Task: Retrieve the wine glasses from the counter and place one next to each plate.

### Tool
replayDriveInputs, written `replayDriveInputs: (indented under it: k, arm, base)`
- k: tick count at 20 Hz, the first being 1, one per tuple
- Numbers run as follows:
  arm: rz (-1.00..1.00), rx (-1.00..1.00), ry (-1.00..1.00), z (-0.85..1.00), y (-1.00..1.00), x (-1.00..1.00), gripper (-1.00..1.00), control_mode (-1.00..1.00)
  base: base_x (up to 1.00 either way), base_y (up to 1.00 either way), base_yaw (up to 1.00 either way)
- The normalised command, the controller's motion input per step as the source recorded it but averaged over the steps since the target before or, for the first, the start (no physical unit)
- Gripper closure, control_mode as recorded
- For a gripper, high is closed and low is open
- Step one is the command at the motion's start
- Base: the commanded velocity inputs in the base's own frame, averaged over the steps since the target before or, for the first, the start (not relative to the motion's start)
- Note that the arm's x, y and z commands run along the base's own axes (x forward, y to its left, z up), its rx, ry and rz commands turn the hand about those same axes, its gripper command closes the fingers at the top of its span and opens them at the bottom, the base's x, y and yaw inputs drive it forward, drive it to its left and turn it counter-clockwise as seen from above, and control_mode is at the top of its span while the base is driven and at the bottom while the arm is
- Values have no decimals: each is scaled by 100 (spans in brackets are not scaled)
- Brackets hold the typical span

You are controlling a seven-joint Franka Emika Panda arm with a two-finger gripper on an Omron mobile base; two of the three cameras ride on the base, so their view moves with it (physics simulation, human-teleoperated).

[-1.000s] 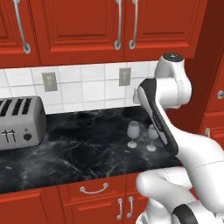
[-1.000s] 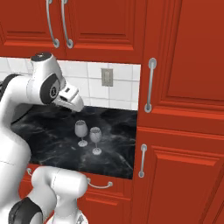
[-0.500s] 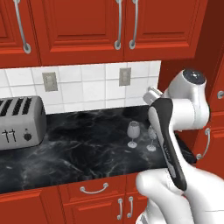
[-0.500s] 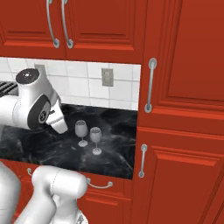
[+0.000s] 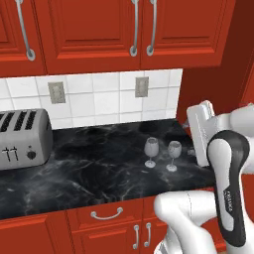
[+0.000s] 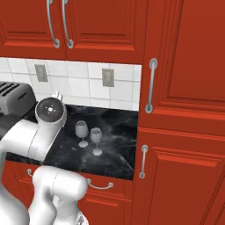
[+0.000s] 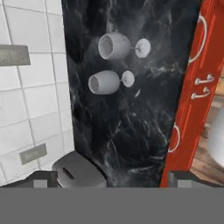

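Note:
Two clear wine glasses stand upright side by side on the black marble counter point(image 5: 99, 163), one point(image 5: 151, 151) just left of the other point(image 5: 173, 155). In the right base view the glasses point(image 6: 81, 133) point(image 6: 96, 140) stand near the counter's right end. The rolled hand view shows both glasses point(image 7: 113, 46) point(image 7: 104, 82) well ahead of my gripper point(image 7: 109, 180), whose dark fingertips point(image 7: 40, 178) stand wide apart, open and holding nothing. My white hand point(image 5: 200, 133) hovers right of the glasses, apart from them. The plates are out of view.
A silver toaster point(image 5: 22, 139) sits at the counter's left end, also near my fingertips in the hand view point(image 7: 78, 170). White tiled wall with outlets point(image 5: 142, 87) backs the counter. Red upper cabinets point(image 5: 134, 30) hang above; a tall red cabinet point(image 6: 184, 110) bounds the right.
My arm has folded and swung: its big joint dropped lower and toward the cameras, and the hand pulled back to the right of the glasses. The glasses have not moved.

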Motion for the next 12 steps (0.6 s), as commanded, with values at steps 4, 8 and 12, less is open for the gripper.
replayDriveInputs:
  k: [4,8,12]
  arm:
    - [-6,43,0,-14,-24,-13,-100,-100]
    - [0,40,1,-28,-25,-3,-100,-100]
    - [-5,28,0,-43,-15,-5,-100,-100]
  base:
    - [0,0,0]
    - [0,0,0]
    - [0,0,0]
